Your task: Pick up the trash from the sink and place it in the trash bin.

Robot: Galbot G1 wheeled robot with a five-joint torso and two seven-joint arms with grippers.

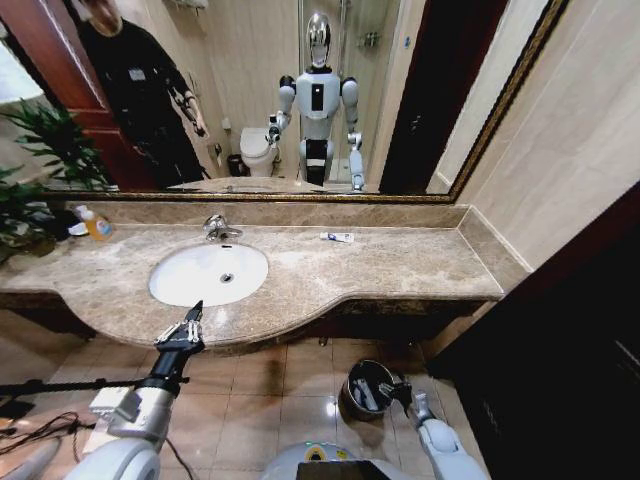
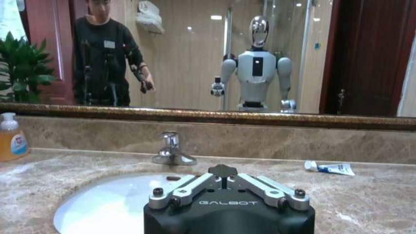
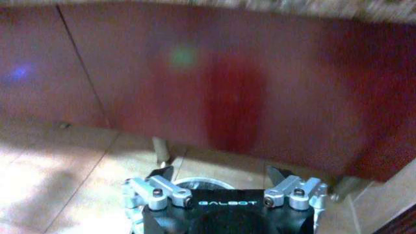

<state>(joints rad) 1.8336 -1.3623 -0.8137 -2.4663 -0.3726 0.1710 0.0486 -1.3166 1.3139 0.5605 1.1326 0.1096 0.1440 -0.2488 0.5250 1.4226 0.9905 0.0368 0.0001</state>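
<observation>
Your left gripper (image 1: 196, 314), fingers pressed together, fronts the sink (image 1: 165, 290); right gripper (image 1: 399, 392), fingers spread, tops the trash bin (image 1: 352, 380). Expect light, slippery bits: pinch mid-length.

soap bottle (image 1: 96, 224); toothpaste tube (image 1: 337, 237)

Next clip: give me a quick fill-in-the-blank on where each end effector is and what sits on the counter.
1. The left end effector hovers at the front edge of the ____.
2. The right end effector is low, over the ____.
3. The blue-and-white tube lies on the ____, not in the basin.
4. The bottle of orange liquid stands on the tap's ____ side.

Missing words: sink; trash bin; countertop; left
</observation>
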